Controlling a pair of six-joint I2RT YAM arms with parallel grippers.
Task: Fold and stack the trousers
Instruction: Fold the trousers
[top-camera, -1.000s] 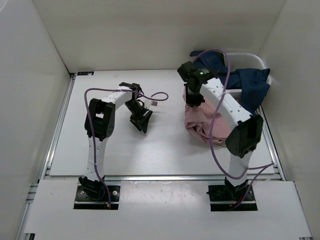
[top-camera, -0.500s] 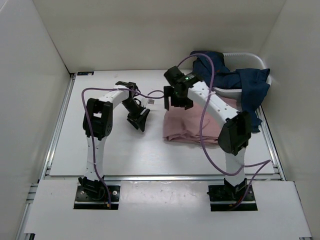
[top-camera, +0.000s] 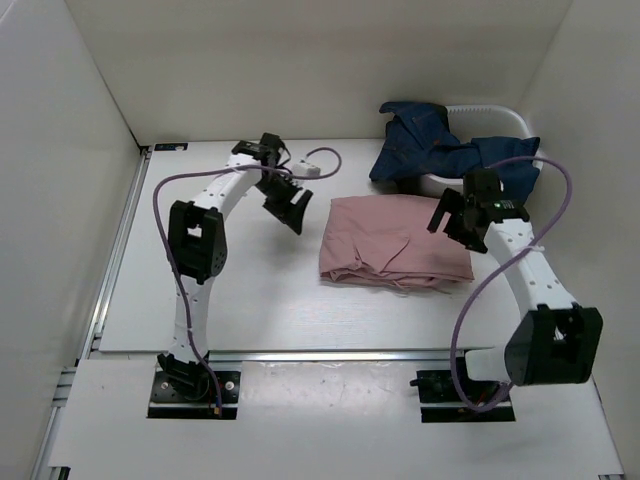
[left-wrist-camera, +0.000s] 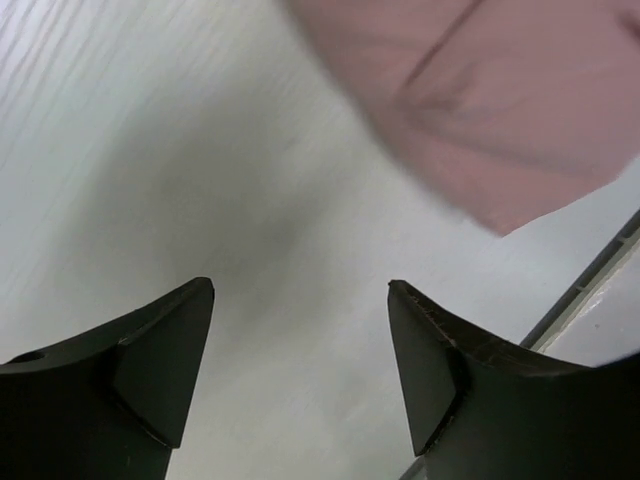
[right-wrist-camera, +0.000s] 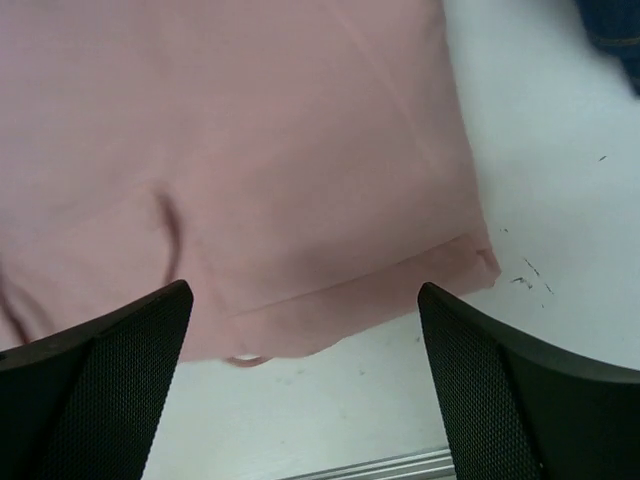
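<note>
The tabletop (top-camera: 230, 300) lies bare to the left and near side of the trousers (top-camera: 390, 240). They now rest as a flat pink rectangle right of centre, where a second ago they were a bunched heap under the right arm, so a fold looks laid down. Their far right edge sits close to the blue clothes (top-camera: 430, 150) spilling from the basket (top-camera: 495, 108). The right fingers (top-camera: 449, 214), apart and empty, have drawn back over the right edge. The left fingers (top-camera: 291, 210), also apart, hover just left of the cloth.
</note>
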